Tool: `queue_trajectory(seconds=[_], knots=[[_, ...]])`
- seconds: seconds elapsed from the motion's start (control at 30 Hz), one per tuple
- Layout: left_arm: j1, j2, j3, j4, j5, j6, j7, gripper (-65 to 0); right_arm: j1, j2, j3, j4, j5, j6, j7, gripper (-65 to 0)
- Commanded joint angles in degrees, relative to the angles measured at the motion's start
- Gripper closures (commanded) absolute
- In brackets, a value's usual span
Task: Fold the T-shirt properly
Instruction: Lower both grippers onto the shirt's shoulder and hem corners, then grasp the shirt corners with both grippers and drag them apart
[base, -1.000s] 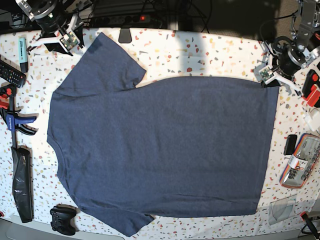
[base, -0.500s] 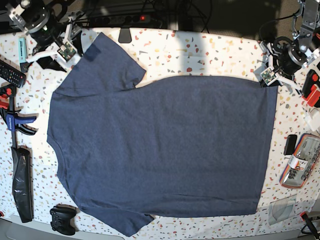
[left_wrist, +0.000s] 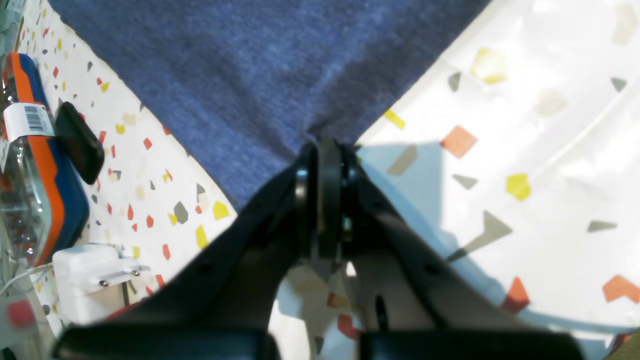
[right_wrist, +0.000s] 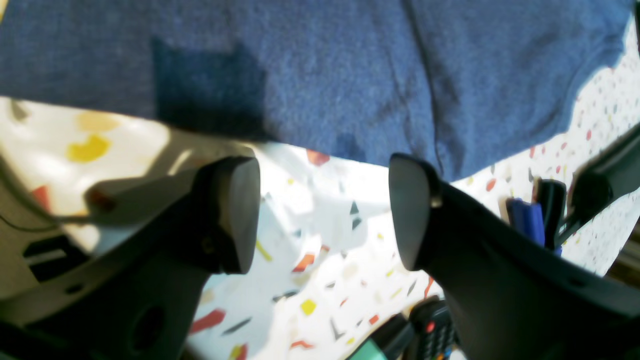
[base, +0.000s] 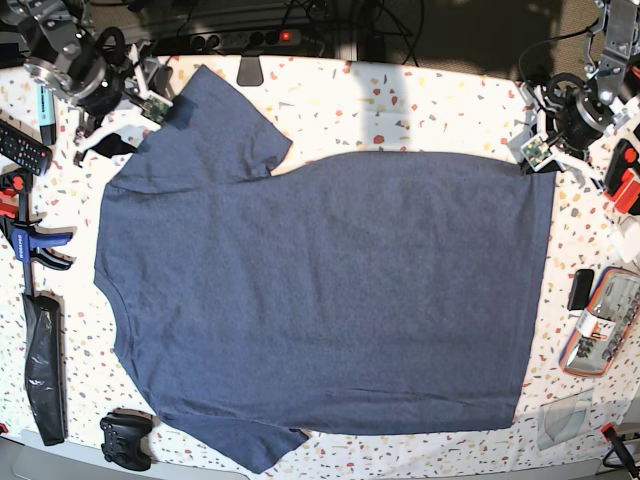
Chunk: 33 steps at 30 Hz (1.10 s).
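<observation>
The navy T-shirt (base: 330, 290) lies spread flat, plain side up, collar toward the left of the base view and hem toward the right. My left gripper (left_wrist: 324, 150) is shut on the far hem corner, and it shows at the base view's right (base: 543, 160). In the left wrist view the T-shirt (left_wrist: 250, 75) runs straight into the closed fingertips. My right gripper (right_wrist: 322, 200) is open with nothing between its fingers, just short of the far sleeve's edge (right_wrist: 350, 145). It sits at the base view's upper left (base: 138, 118).
A remote (base: 20, 145), a teal marker (base: 45, 100), a blue clamp (base: 25, 240), a black pouch (base: 45, 370) and a game controller (base: 125, 440) line the left edge. An orange-blue case (base: 600, 320) and a white charger (left_wrist: 95, 270) lie to the right.
The right gripper has opened wide and swung down toward the far sleeve. The left gripper stays shut on the hem corner, and the shirt has not shifted.
</observation>
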Motion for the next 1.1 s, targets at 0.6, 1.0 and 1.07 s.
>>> queue_trajectory(seconds=[0.6, 1.0, 1.07], knots=[[0.31, -0.50, 0.11, 0.20, 0.04, -1.85, 0.52, 0.0, 15.37, 2.84, -16.35, -6.27, 2.21, 0.26, -8.07, -6.2], [0.92, -0.52, -0.13, 2.73, -5.51, -1.85, 3.37, 0.0, 14.58, 3.15, -16.33, -5.14, 6.40, -4.92, -9.81, 0.0], [1.66, -0.52, -0.13, 5.27, -7.04, -1.85, 5.16, 0.0, 13.03, 3.15, -15.93, -3.89, 6.43, -4.92, -12.28, 0.0]])
